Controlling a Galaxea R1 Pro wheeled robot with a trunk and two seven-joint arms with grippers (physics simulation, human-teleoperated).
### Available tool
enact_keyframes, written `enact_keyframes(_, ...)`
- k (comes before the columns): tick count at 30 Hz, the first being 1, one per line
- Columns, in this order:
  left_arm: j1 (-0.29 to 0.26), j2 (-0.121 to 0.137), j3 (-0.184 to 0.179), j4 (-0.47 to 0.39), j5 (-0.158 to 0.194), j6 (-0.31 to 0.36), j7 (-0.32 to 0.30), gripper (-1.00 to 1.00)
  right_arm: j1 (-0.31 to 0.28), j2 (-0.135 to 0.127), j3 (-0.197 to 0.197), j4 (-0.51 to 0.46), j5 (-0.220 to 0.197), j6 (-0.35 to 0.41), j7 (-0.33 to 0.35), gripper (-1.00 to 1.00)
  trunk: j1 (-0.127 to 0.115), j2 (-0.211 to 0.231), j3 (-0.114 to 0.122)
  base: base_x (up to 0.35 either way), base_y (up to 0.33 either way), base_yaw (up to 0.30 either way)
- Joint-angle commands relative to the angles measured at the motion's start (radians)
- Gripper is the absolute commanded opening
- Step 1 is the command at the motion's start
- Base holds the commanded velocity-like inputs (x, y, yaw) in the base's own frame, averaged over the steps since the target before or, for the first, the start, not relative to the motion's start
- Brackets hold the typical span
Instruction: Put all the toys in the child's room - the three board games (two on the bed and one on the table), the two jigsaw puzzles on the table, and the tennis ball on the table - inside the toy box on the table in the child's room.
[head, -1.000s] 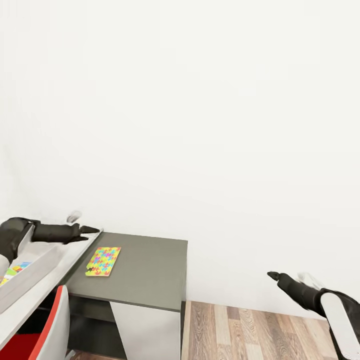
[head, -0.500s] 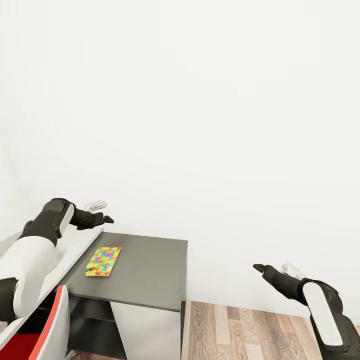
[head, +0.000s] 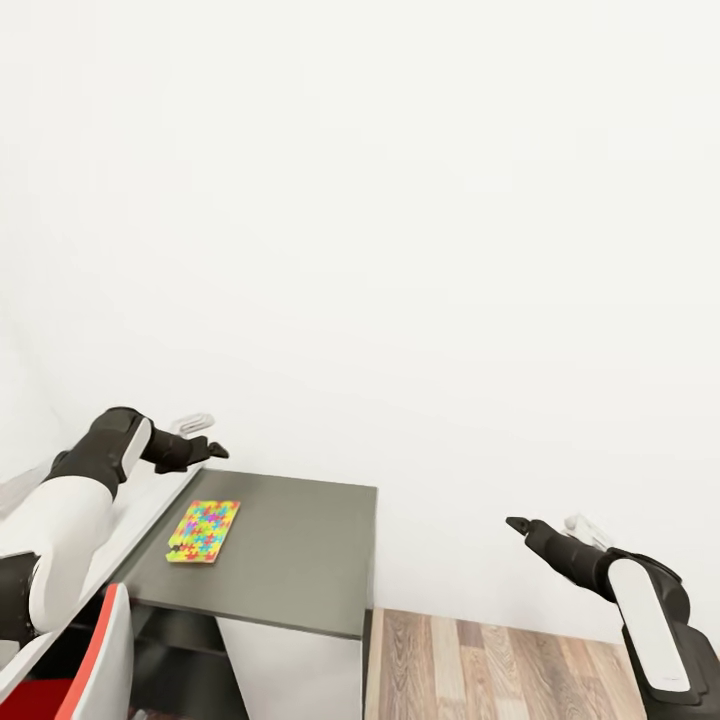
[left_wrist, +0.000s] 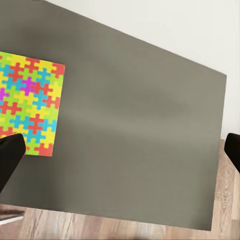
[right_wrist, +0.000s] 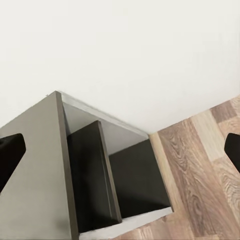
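One jigsaw puzzle (head: 204, 531), a thin square of bright interlocking pieces, lies flat on the lower dark-grey corner section of the table (head: 300, 550). My left gripper (head: 207, 443) hovers above that section's back left corner, beyond the puzzle and apart from it. In the left wrist view the left gripper (left_wrist: 121, 152) is open over the grey top, the jigsaw puzzle (left_wrist: 30, 110) beside one fingertip (left_wrist: 10, 156). My right gripper (head: 530, 525) hangs open over the floor right of the table. The toy box, board games, tennis ball and bed are out of view.
A white wall stands directly behind the table. A red-and-white chair (head: 100, 650) sits at the lower left beside the table's white top (head: 140, 510). Wood-plank floor (head: 480, 660) lies to the right. The right wrist view looks at the table's dark shelf compartments (right_wrist: 100, 185).
My left arm has risen and swung right, from over the white top to above the grey section's corner. My right gripper drew slightly left. The view tilted a little.
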Motion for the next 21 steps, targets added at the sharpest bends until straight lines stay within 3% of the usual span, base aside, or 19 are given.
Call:
enact_keyframes(1, -0.001, -0.001, 0.005, 0.003, -0.005, 0.004, -0.004, 1.0, -0.001, 0.0, 0.0, -0.001, -0.01, 0.003, -0.01, 1.0, 0.001, -0.002, -0.003, 0.233, 0.0, 0.039)
enact_keyframes(14, 0.0, 0.003, 0.002, 0.009, -0.01, 0.0, -0.002, 1.0, -0.001, 0.0, 0.006, -0.001, -0.01, -0.001, -0.007, 1.0, 0.001, -0.002, -0.004, 0.103, 0.039, 0.006)
enact_keyframes(21, 0.001, 0.005, 0.002, 0.009, -0.01, 0.0, -0.002, 1.0, -0.001, 0.0, 0.055, 0.001, -0.006, -0.003, -0.01, 1.0, 0.001, -0.002, -0.004, 0.007, 0.003, 0.0)
